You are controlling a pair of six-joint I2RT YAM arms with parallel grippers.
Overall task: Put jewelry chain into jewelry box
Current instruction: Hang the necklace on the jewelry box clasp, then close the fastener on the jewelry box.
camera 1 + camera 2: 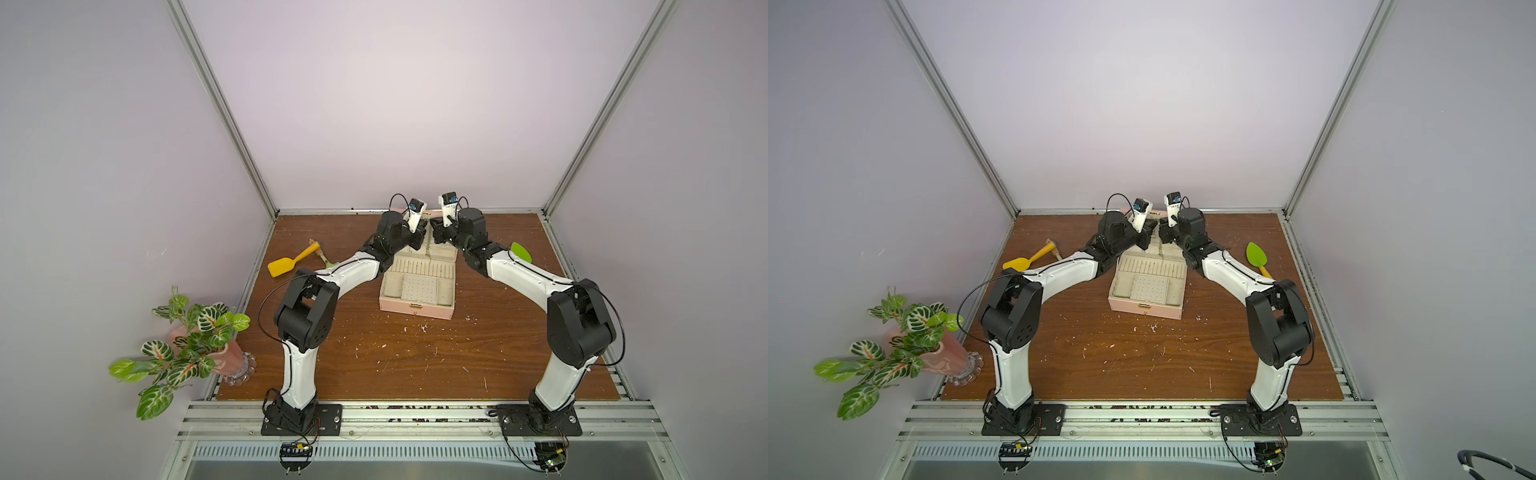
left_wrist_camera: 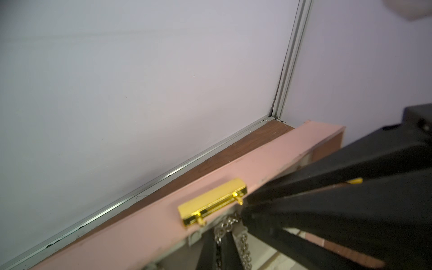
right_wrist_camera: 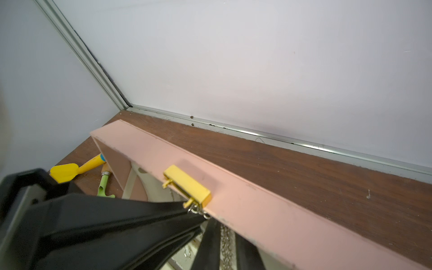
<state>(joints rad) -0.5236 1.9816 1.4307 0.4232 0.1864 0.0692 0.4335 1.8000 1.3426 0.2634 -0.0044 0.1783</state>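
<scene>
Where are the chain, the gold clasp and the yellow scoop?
jewelry chain (image 2: 244,247): left wrist view, hanging links.
gold clasp (image 3: 187,185): right wrist view, its flat bar.
yellow scoop (image 1: 279,267): in a top view, its blade.

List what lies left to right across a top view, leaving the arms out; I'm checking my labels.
potted plant → yellow scoop → jewelry box → green scoop

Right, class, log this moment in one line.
left gripper: jaws shut on jewelry chain | chain: hanging over open jewelry box
</scene>
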